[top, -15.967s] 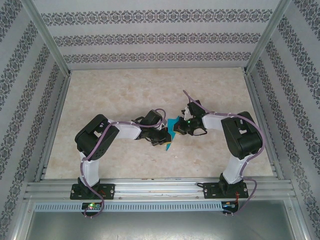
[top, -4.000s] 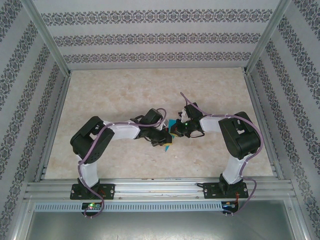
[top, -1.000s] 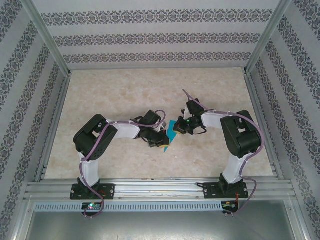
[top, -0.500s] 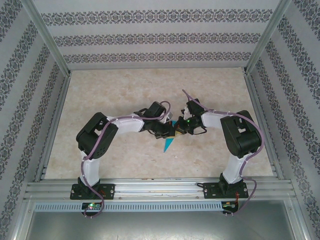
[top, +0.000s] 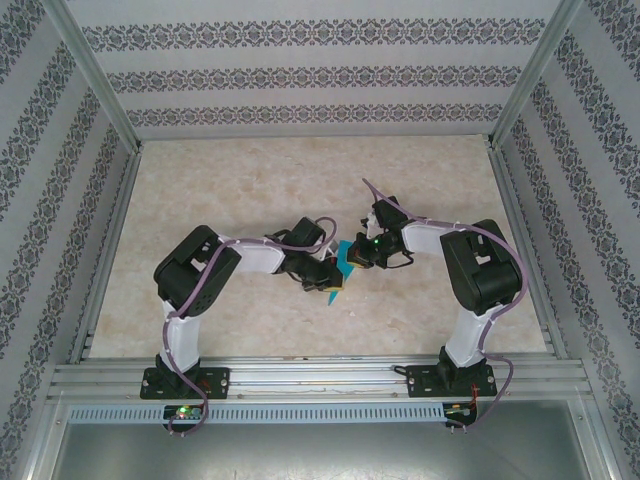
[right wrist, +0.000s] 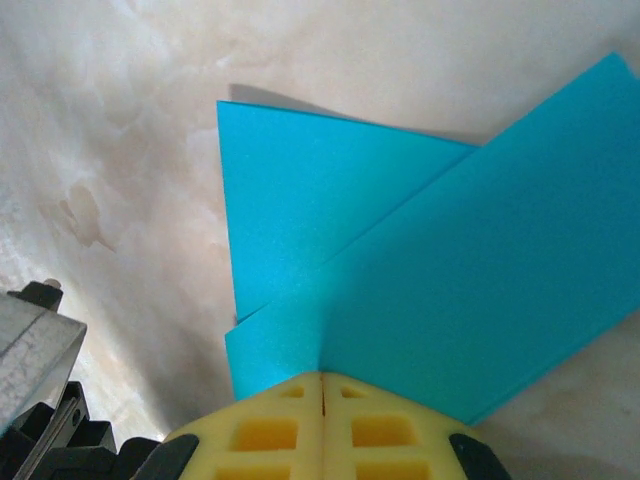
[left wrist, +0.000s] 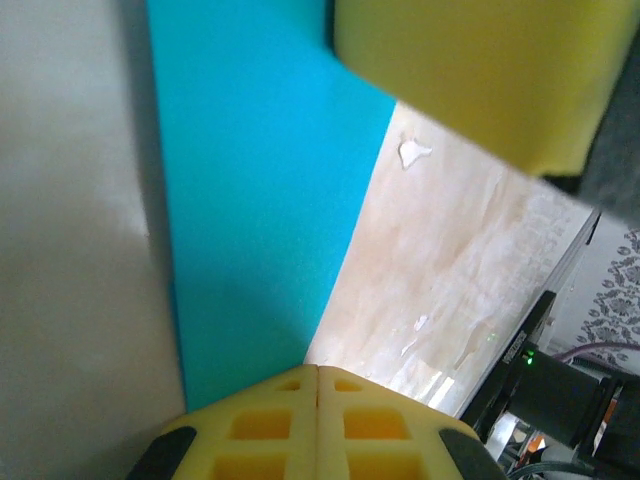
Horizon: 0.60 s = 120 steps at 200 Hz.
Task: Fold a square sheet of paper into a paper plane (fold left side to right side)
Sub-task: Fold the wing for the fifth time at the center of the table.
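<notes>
The folding is judged to be well advanced but not finished. The turquoise paper is not a flat square. In the right wrist view it is seen in two layers, a long band laid slantwise over a pointed flap, with a sharp crease between them. A narrow dart with two even wings is not seen, so the last folds and the pressing of the creases are thought to remain.

The right tool is taken as the reference. Its yellow fingers are pressed together, with no gap at the seam in its own view. Their tips are met by the paper at the near edge of the long band. Whether a layer is pinched there cannot be told.

The paper is found directly to the left of the right tool, touching it, low on the table. Whether it lies fully flat is not clear.

The left tool stands just left of the right tool and a little nearer to the arm bases, with the paper between them. Its fingers are also together, and a long edge of the paper reaches their tips.
</notes>
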### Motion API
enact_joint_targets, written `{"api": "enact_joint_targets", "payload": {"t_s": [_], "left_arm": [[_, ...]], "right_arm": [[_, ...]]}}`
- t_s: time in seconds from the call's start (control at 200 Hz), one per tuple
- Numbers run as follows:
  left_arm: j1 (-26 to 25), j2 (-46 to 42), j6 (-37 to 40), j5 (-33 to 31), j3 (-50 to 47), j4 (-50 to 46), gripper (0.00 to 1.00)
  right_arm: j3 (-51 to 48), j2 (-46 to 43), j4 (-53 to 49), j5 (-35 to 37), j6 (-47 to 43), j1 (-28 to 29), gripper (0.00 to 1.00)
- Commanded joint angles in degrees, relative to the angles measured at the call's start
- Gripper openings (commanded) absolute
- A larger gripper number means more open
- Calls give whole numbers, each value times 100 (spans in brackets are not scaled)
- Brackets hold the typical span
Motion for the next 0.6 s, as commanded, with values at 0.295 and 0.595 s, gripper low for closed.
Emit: {"api": "enact_joint_targets", "payload": {"t_s": [0.295,0.595], "left_arm": [[-254,-367,617,282,-850,-592,0],[-336,-563,711,135,-1282,-633,0]], "right_arm": [[-8,486,-765,777,-321,-199,0],[44,524,-816,798,-352,-219,0]]}}
